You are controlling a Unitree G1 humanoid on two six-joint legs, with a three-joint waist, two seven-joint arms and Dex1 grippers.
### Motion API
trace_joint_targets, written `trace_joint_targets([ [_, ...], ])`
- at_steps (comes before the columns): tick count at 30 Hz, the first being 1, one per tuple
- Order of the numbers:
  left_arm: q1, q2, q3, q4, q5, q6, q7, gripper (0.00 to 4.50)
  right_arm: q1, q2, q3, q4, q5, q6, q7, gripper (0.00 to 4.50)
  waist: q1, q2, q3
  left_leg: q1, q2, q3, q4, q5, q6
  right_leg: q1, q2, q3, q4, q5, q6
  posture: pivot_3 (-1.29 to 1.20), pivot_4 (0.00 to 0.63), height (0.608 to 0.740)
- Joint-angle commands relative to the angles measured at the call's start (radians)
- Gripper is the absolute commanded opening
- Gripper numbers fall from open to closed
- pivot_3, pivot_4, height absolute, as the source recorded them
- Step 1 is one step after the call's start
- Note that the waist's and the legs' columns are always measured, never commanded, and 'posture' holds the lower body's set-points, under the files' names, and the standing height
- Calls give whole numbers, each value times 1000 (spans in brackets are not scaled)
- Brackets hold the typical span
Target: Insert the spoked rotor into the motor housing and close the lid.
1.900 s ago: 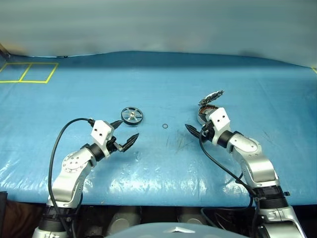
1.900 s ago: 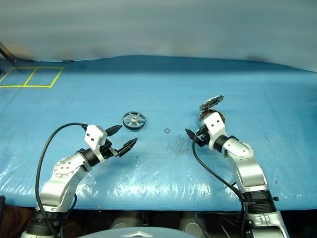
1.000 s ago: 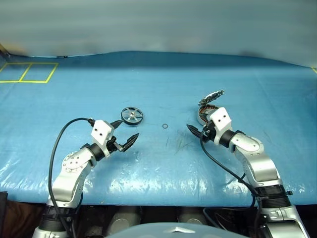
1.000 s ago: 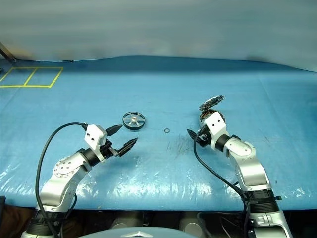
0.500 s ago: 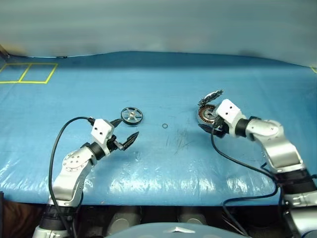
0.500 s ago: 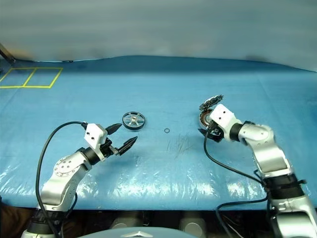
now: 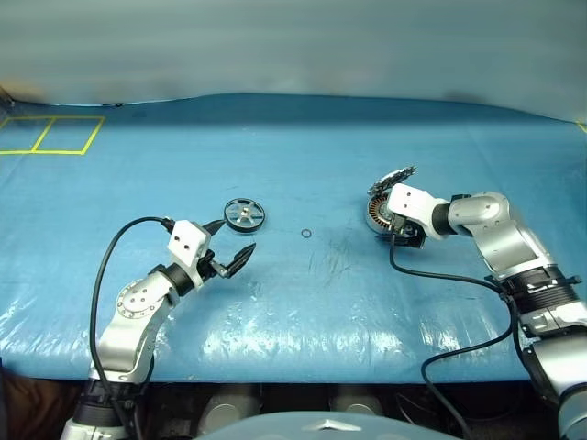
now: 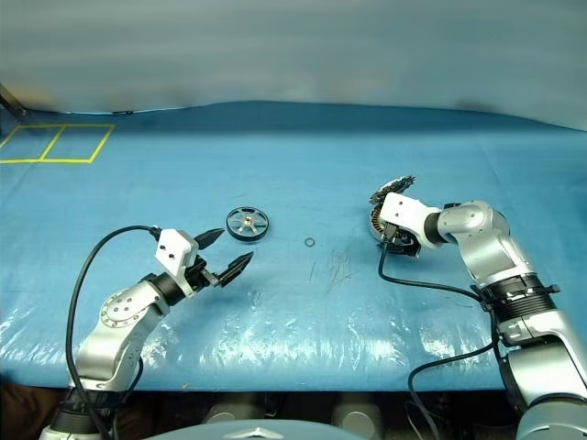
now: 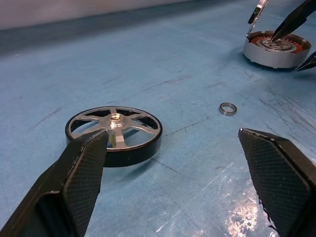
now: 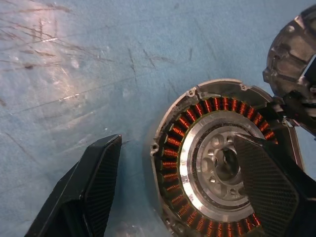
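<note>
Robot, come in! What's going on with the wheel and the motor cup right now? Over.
Both grippers open, empty. Right gripper over the motor cup, lid propped up. Wheel flat before the left gripper. Small ring loose between.

- The right tool is swinging out rightward and turning down over the round silver copper-wound motor housing, its open fingers straddling the near rim.
</note>
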Motion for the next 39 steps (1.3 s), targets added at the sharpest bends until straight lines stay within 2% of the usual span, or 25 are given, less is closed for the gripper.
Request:
trace_joint_targets([
  [1,2,-2,6,-19,6,-23,3,4463,-34,-5,4,36,-37,-33,10,3791,0,0,0,0,0,0,0,0,0,0,0,0,0,0,0,0,150,740],
  [13,0,5,0,-8,2,-14,-16,4463,-27,-5,3,18,-61,-31,50,3791,-1,0,0,0,0,1,1,0,0,0,1,1,0,0,0,0,150,740],
  [19,-7,0,-6,-1,8,-15,-18,4463,-35,5,36,85,-91,-26,86,3791,0,0,0,0,0,1,1,0,0,0,1,1,0,0,1,0,150,740],
  [22,-6,0,-8,0,10,-17,-18,4500,-39,4,50,124,-102,-43,103,3194,0,-1,-1,1,0,1,2,0,0,1,1,1,0,1,1,0,150,740],
  [26,-1,2,-9,-5,12,-16,-16,4500,-26,24,30,117,-92,-35,82,2016,2,-8,-5,2,0,0,3,0,0,2,1,1,0,1,1,0,150,740],
  [31,6,-2,-13,-12,15,-11,-15,4500,58,49,-20,4,-49,-5,62,1910,0,-13,-8,3,1,1,3,-2,3,3,2,2,0,2,0,0,150,740],
  [39,3,5,-24,-16,16,6,-26,4500,225,109,-111,-372,65,245,37,1910,0,-13,-9,3,2,1,2,-2,3,1,3,3,1,2,0,0,150,740],
])
